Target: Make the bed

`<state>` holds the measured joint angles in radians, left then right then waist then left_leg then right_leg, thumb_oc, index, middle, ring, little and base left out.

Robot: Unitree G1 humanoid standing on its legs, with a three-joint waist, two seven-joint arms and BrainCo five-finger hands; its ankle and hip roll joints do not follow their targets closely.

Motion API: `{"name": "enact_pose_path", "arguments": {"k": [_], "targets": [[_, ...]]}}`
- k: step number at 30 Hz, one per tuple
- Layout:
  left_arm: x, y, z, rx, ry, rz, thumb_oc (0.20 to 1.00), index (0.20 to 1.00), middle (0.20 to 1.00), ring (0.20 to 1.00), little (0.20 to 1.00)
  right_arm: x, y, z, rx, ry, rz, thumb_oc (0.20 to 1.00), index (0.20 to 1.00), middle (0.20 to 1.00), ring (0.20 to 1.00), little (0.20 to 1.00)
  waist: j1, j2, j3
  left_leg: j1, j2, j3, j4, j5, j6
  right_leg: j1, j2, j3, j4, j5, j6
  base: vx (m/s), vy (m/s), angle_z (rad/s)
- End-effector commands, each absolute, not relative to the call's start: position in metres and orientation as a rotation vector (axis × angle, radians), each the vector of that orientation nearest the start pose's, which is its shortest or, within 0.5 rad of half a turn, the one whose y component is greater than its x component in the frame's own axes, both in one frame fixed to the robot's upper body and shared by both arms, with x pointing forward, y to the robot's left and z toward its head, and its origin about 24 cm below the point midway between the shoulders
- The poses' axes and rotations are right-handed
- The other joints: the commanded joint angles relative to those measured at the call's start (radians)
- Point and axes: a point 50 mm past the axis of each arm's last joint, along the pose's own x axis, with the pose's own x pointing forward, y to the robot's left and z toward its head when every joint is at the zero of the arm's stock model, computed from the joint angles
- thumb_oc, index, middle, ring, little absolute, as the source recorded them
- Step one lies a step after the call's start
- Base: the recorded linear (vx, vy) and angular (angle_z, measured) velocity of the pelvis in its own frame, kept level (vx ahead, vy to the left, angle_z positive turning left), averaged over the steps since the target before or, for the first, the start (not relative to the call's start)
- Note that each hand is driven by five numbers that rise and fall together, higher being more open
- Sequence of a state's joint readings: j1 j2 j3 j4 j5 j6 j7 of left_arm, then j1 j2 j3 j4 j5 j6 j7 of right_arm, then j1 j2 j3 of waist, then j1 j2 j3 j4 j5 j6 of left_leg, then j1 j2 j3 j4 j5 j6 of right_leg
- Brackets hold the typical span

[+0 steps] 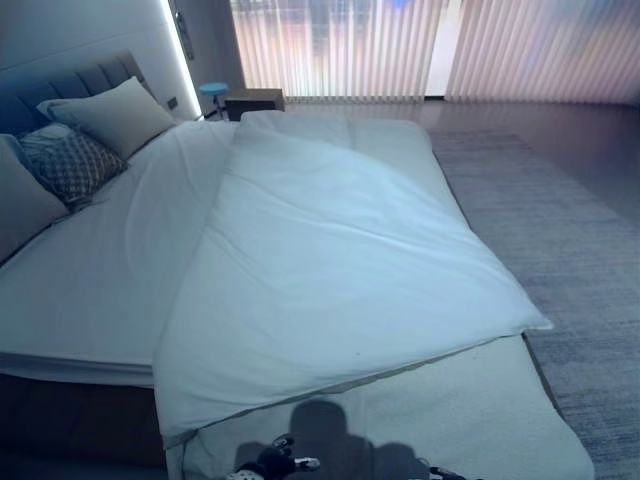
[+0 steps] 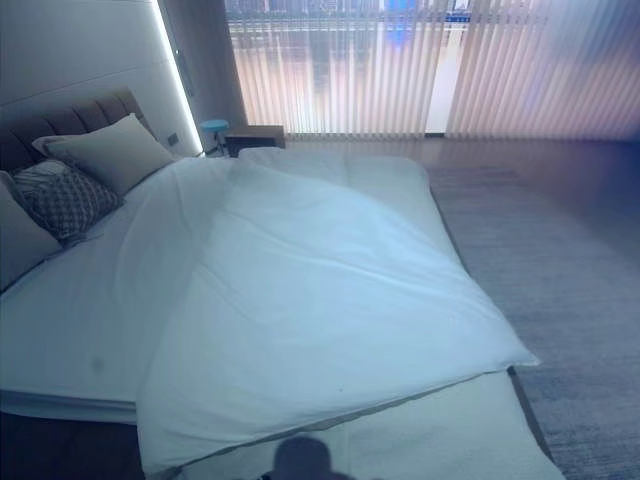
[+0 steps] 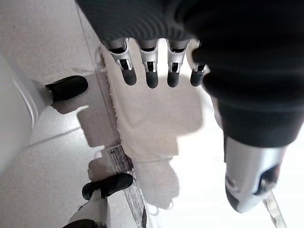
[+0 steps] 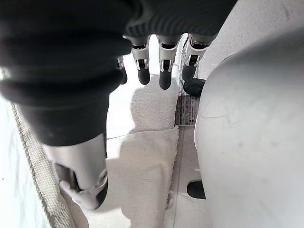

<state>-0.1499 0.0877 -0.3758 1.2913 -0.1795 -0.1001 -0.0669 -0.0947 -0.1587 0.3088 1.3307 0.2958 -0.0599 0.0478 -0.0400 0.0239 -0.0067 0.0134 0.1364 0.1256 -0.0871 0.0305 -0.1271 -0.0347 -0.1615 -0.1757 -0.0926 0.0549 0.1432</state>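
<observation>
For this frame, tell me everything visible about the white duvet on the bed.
The white duvet is a large, soft-looking, plain cover with shallow wrinkles. It lies askew on the bed, turned at an angle to the mattress: one corner points toward the rug on the robot's right, its near edge runs slantwise and leaves the near side of the bed uncovered toward the foot corner, and the sheet on the pillow side is bare too. Its far end reaches the bed's far edge near the window. Neither hand touches it; it stops short of the pillows.
</observation>
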Motion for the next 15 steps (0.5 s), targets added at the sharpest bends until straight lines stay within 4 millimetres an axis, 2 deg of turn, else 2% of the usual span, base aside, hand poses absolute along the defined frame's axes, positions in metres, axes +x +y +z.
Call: {"name": "enact_pose_path", "arguments": {"k": [1, 9, 11, 12, 13, 14, 15], "targets": [[0.150, 0.141, -0.156, 0.134, 1.064, -0.253, 1.000, 1.000, 1.000, 1.000, 1.000, 0.112, -0.176, -0.167, -0.088, 1.208, 0.069, 1.000, 1.000, 1.000, 1.000, 1.000, -0.011, -0.041, 0.017, -0.020, -0.055, -0.016, 0.000, -0.038, 0.065, 0.017, 0.013, 0.038, 0.005, 0.003, 0.005, 0.00, 0.000, 0.00], [0.157, 0.137, -0.152, 0.069, 1.031, -0.252, 1.000, 1.000, 1.000, 1.000, 1.000, 0.117, -0.176, -0.166, -0.077, 1.184, 0.068, 1.000, 1.000, 1.000, 1.000, 1.000, -0.019, -0.040, 0.037, -0.031, -0.054, -0.014, 0.000, -0.033, 0.064, 0.004, 0.021, 0.048, 0.005, 0.005, 0.001, -0.01, 0.000, 0.00], [0.168, 0.136, -0.147, 0.027, 0.987, -0.241, 1.000, 1.000, 1.000, 1.000, 1.000, 0.123, -0.177, -0.164, -0.074, 1.160, 0.065, 1.000, 1.000, 1.000, 1.000, 1.000, -0.026, -0.043, 0.060, -0.041, -0.053, -0.013, 0.000, -0.027, 0.064, -0.008, 0.026, 0.050, 0.005, 0.015, -0.003, -0.15, -0.015, -0.01], [0.189, 0.134, -0.137, -0.086, 0.901, -0.186, 1.000, 1.000, 1.000, 1.000, 1.000, 0.137, -0.175, -0.159, -0.066, 1.102, 0.063, 1.000, 1.000, 1.000, 1.000, 1.000, -0.033, -0.047, 0.105, -0.075, -0.048, -0.015, 0.000, -0.013, 0.064, -0.059, 0.038, 0.064, 0.037, 0.014, -0.011, -0.20, -0.011, -0.02], [0.189, 0.134, -0.136, -0.087, 0.901, -0.186, 1.000, 1.000, 1.000, 1.000, 1.000, 0.137, -0.175, -0.159, -0.066, 1.102, 0.063, 1.000, 1.000, 1.000, 1.000, 1.000, -0.033, -0.047, 0.104, -0.076, -0.048, -0.015, 0.000, -0.013, 0.064, -0.061, 0.038, 0.064, 0.039, 0.013, -0.011, -0.32, -0.019, -0.02], [0.206, 0.134, -0.127, -0.190, 0.840, -0.137, 1.000, 1.000, 1.000, 1.000, 1.000, 0.152, -0.174, -0.153, -0.059, 1.047, 0.066, 1.000, 1.000, 1.000, 1.000, 1.000, -0.035, -0.051, 0.145, -0.116, -0.043, -0.015, 0.000, 0.008, 0.064, -0.118, 0.048, 0.074, 0.079, 0.007, -0.016, -0.16, -0.012, -0.01], [0.206, 0.134, -0.127, -0.190, 0.840, -0.137, 1.000, 1.000, 1.000, 1.000, 1.000, 0.152, -0.174, -0.153, -0.059, 1.047, 0.066, 1.000, 1.000, 1.000, 1.000, 1.000, -0.035, -0.051, 0.145, -0.116, -0.043, -0.015, 0.000, 0.008, 0.064, -0.119, 0.048, 0.074, 0.080, 0.006, -0.016, -0.25, -0.037, 0.00]]}}
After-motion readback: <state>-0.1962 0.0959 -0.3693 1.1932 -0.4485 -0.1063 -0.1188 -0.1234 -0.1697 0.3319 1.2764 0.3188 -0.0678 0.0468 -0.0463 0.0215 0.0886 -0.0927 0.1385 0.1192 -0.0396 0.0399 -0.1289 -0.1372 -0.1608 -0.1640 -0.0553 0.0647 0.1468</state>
